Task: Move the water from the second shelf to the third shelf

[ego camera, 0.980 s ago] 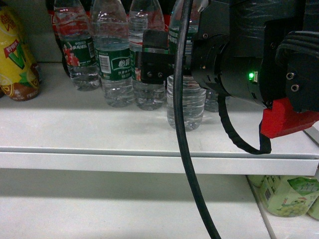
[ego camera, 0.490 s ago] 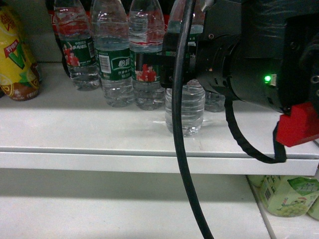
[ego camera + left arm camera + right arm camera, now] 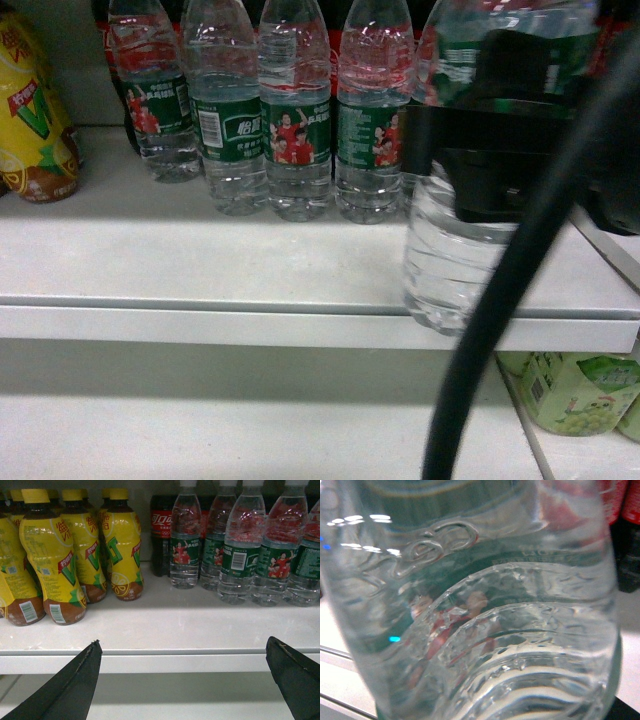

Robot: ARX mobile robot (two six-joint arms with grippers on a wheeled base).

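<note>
My right gripper (image 3: pixel 500 180) is shut on a clear ribbed water bottle (image 3: pixel 450 260) with a green label. It holds the bottle upright at the shelf's front edge (image 3: pixel 250 325), right of centre and close to the head camera. In the right wrist view the bottle (image 3: pixel 480 630) fills the picture and hides the fingers. Several more water bottles (image 3: pixel 295 130) stand in a row at the back of the same shelf. My left gripper (image 3: pixel 183 641) is open with nothing in it, just in front of and slightly below that shelf's edge (image 3: pixel 160 662).
Yellow drink bottles (image 3: pixel 55 555) stand at the shelf's left, a cola bottle (image 3: pixel 162 530) behind the water row. A black cable (image 3: pixel 500 300) hangs across the right of the head view. Pale green bottles (image 3: pixel 575 390) sit on the lower shelf (image 3: pixel 200 420), at its right.
The right gripper has drawn the water bottle out from the row, forward and to the right, to the shelf's front edge. It now looms much larger in the head view.
</note>
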